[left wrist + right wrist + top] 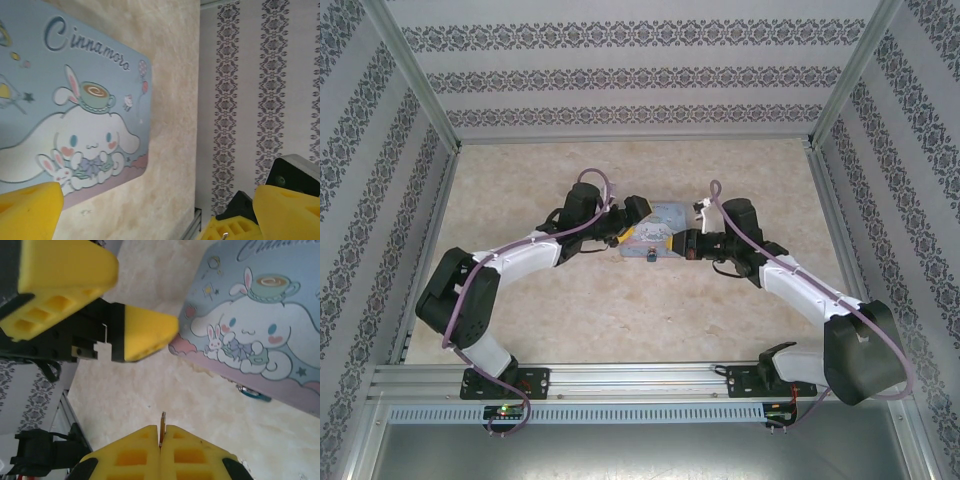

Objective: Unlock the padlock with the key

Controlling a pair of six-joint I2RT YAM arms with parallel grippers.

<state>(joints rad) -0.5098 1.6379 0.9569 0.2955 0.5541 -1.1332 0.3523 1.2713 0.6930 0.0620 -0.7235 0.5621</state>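
Left gripper [157, 200]: jaws standing wide apart and gripping nothing. It is hovering well above the table [170, 100], with its yellow fingers [30, 210] flanking a bare patch just beside the tin [75, 100].
Right gripper [161, 432]: jaws pressing tight together and pinching the key [163, 422]. In the top view it is sitting at the tin's right end, pointing toward the left gripper.
Key: poking up as a thin sliver between the closed fingertips, with only its tip showing.
Padlock [254, 393]: fastened on the front of the tin, at its near long edge. Nothing is gripping it, and the key is staying apart from it.
Tin: lying flat mid-table between the two grippers, cartoon lid facing up.
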